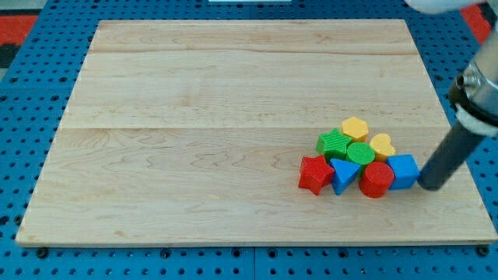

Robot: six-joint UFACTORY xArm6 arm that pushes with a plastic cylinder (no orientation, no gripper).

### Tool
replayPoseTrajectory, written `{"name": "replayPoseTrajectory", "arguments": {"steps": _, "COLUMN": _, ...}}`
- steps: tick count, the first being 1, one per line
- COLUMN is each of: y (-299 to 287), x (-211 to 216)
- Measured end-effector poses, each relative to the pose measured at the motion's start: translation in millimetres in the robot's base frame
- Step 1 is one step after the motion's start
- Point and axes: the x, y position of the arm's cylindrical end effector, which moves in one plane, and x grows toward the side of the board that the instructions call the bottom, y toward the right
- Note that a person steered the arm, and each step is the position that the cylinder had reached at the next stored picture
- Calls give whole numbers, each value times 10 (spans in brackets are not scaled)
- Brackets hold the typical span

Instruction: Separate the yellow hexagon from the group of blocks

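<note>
The yellow hexagon (355, 127) sits at the top of a tight group of blocks at the view's lower right. Below it lie a green block (333, 144), a green round block (359, 152) and a yellow heart (382, 145). The bottom row holds a red star (314, 173), a blue triangle (343, 174), a red cylinder (377, 179) and a blue cube (402, 171). My tip (430, 184) rests on the board just right of the blue cube, close to it, and well below and right of the yellow hexagon.
The blocks lie on a light wooden board (194, 117) set on a blue pegboard table (31, 117). The board's right edge (459, 155) is close behind my tip. The arm's body (476, 85) enters from the view's upper right.
</note>
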Motion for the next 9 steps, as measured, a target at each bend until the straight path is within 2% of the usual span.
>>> {"name": "replayPoseTrajectory", "arguments": {"steps": 2, "y": -112, "x": -363}}
{"name": "replayPoseTrajectory", "arguments": {"steps": 3, "y": -540, "x": -477}}
{"name": "replayPoseTrajectory", "arguments": {"steps": 5, "y": -1025, "x": -524}}
{"name": "replayPoseTrajectory", "arguments": {"steps": 7, "y": -1299, "x": -1003}}
{"name": "replayPoseTrajectory", "arguments": {"steps": 8, "y": -1403, "x": -891}}
{"name": "replayPoseTrajectory", "arguments": {"steps": 9, "y": -1409, "x": -546}}
